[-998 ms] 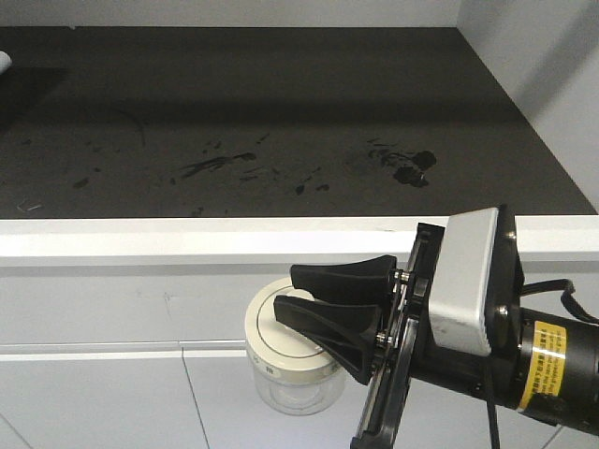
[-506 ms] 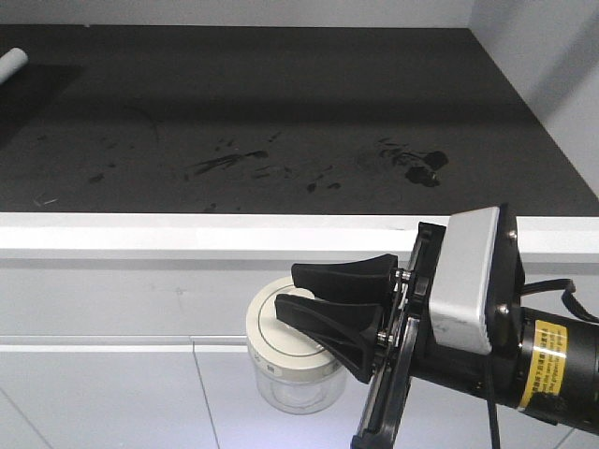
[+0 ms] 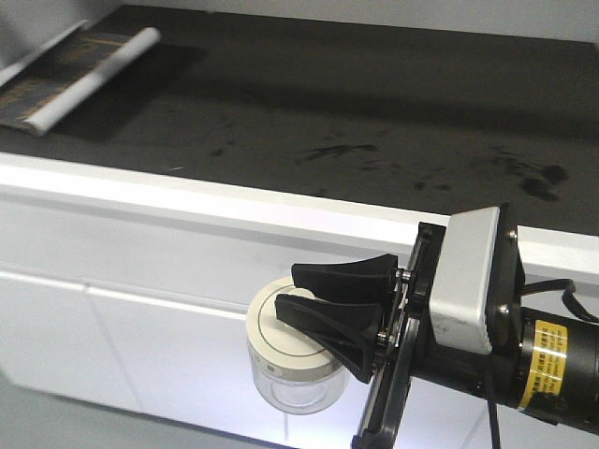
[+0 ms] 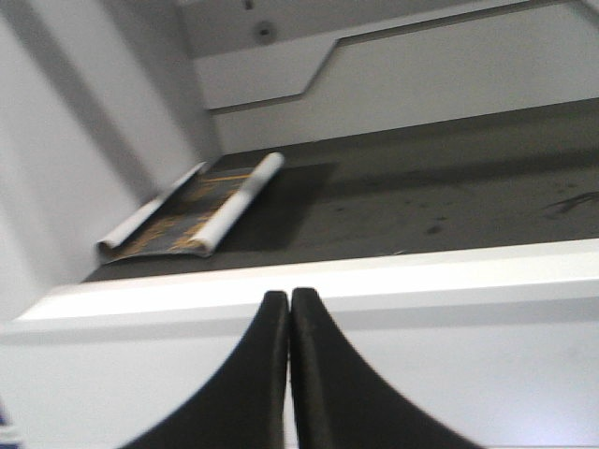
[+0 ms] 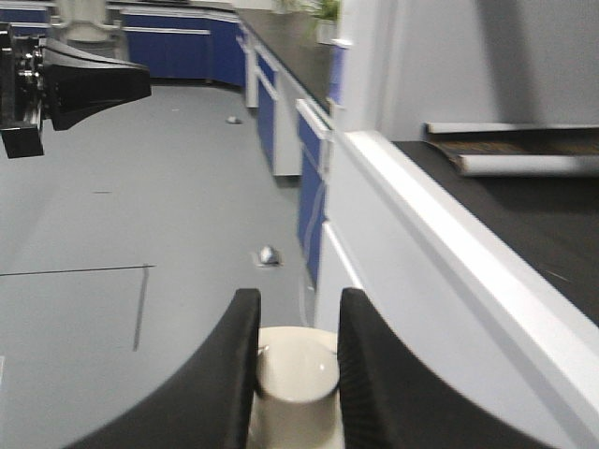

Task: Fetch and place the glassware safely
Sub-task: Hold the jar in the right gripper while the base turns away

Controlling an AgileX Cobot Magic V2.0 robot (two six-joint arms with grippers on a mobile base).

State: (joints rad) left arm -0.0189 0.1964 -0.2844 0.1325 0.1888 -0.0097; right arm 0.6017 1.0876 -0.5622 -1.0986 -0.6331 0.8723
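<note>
Item: glass jar [image 3: 292, 385], cream lid [image 3: 277, 344]; location: held in the air, in front of and below the white counter edge [image 3: 187, 192], not yet over the black countertop [image 3: 356, 103].
My right gripper [image 3: 288, 290]: clenched on the jar at its lid, fingers [image 5: 229, 374] flanking it; knob or rim, I cannot tell.
My left gripper [image 4: 288, 313]: clenched on nothing, tips touching.
Step, as I judge it: carry and set down.
Method: raise the jar above the edge before moving inward; keep it upright; grip steady, since the glass hangs from the lid; pick bare top well apart from the rolled sheet [image 3: 94, 70]; release only once the base rests.
</note>
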